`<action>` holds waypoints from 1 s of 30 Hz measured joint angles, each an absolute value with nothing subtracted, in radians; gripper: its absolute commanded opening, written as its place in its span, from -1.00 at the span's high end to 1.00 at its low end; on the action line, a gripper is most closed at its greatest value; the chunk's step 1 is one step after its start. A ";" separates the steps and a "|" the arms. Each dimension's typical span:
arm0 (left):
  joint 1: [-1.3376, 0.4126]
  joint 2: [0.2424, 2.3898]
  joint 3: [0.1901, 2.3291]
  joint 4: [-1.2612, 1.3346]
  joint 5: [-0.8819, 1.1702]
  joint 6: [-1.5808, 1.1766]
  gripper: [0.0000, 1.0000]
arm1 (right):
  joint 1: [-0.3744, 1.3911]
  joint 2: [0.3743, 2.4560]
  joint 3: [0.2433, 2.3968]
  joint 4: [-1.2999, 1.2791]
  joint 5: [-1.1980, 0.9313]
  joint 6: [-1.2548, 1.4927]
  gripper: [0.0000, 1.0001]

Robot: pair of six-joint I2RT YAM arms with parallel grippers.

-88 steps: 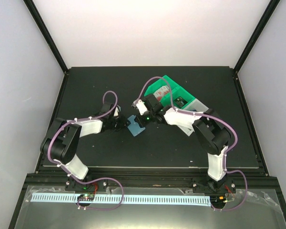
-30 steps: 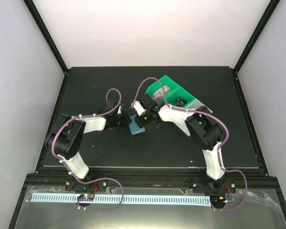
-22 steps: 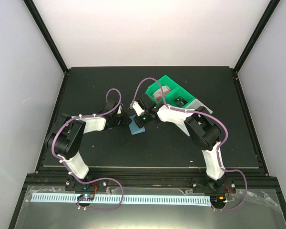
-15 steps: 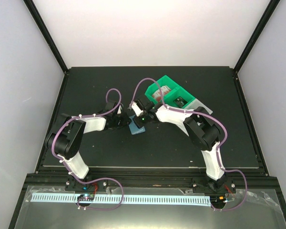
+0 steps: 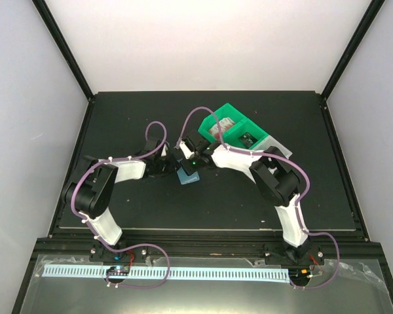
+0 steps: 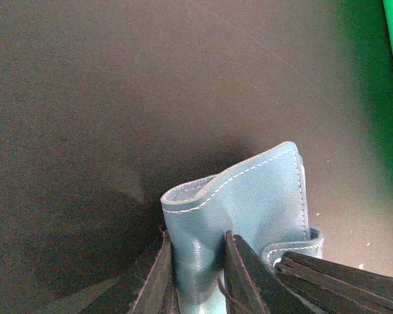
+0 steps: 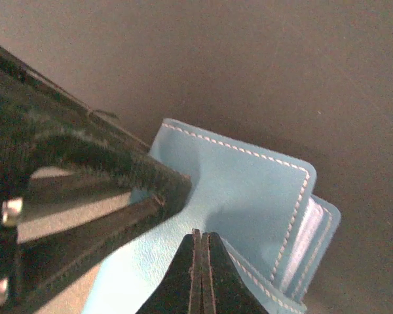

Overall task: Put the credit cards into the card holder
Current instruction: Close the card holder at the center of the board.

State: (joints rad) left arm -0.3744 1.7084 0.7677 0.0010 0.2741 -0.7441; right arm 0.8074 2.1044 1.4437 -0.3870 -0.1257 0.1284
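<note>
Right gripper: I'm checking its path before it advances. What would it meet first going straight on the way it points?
The card holder: the shut right gripper points at its pale flap, tips seemingly almost touching it, though depth is unclear.

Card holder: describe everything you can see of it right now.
The small teal-blue, leather-like card holder with pale stitching sits on the black table near the green plastic bin. It is partly open, lighter inner pockets showing at one edge. The left fingers pinch a raised fold; the shut right fingers press its flap.
</note>
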 measured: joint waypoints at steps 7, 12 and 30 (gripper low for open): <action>-0.374 1.708 0.768 0.001 0.274 -0.744 0.55 | 0.820 2.123 1.433 -0.315 -0.109 0.165 0.98; -0.374 1.710 0.768 0.006 0.277 -0.744 0.55 | 0.820 2.088 1.351 -0.214 -0.110 0.168 0.98; -0.368 1.715 0.763 0.023 0.297 -0.743 0.55 | 0.736 2.075 1.198 0.054 -0.389 0.301 0.98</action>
State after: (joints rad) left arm -0.3683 1.7149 0.7631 0.0235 0.2966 -0.7433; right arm 0.7361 2.0747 1.1976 0.0540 -0.3889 0.3012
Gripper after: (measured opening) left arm 0.225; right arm 0.012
